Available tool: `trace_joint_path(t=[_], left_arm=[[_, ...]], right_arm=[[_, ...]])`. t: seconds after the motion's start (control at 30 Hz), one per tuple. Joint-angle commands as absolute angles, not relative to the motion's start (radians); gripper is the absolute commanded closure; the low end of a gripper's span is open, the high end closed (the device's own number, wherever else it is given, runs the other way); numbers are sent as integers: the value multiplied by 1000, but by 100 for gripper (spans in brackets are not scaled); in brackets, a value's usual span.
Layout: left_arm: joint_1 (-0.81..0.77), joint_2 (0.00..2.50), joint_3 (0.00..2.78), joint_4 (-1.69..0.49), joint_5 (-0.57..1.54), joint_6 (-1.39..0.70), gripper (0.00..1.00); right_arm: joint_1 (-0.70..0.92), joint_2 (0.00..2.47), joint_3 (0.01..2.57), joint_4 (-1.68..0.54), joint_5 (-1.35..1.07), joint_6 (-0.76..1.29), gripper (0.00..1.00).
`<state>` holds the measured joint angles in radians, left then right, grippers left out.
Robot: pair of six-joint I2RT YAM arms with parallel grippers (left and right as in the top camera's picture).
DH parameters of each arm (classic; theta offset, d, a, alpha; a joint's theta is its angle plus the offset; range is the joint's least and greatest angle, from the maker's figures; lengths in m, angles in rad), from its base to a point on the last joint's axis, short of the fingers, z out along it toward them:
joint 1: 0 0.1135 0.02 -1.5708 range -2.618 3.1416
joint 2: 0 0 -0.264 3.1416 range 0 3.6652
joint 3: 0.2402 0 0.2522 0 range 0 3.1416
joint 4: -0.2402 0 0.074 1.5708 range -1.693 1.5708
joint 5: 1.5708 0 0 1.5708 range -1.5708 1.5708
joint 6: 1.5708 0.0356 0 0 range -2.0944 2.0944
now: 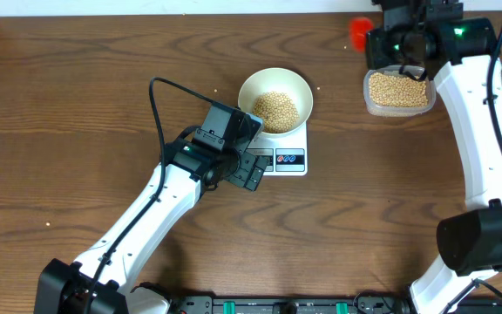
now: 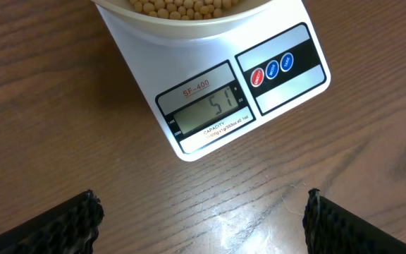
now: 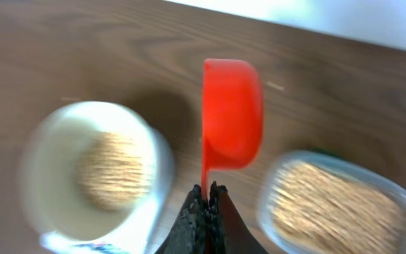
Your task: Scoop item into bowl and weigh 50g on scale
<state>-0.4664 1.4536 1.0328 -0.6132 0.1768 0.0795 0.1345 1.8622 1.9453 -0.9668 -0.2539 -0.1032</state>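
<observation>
The white bowl (image 1: 274, 101) holds a heap of tan beans (image 1: 274, 110) and stands on the white scale (image 1: 288, 157). In the left wrist view the scale (image 2: 210, 106) shows 51 on its display, with the red and blue buttons beside it. My left gripper (image 2: 201, 222) is open and empty, over the table just in front of the scale. My right gripper (image 3: 208, 194) is shut on the handle of a red scoop (image 3: 231, 113), which is held above the table between the bowl (image 3: 90, 169) and the clear tub of beans (image 3: 337, 204). The right wrist view is blurred.
The clear plastic tub (image 1: 398, 92) with beans stands at the back right, under the right arm. A little of the red scoop (image 1: 358, 32) shows at the back edge. A black cable (image 1: 159, 96) loops from the left arm.
</observation>
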Motion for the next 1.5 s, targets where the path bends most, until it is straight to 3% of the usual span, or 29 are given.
trace_joint_path(t=[0.0, 0.27, 1.47], left_arm=[[-464, 1465, 1031, -613, 167, 86, 7], [-464, 1465, 1031, -613, 167, 86, 7], [-464, 1465, 1031, -613, 167, 86, 7]], right_arm=[[192, 1857, 1940, -952, -534, -145, 99], [299, 1868, 1831, -927, -500, -166, 99], [418, 1868, 1400, -523, -290, -271, 99]])
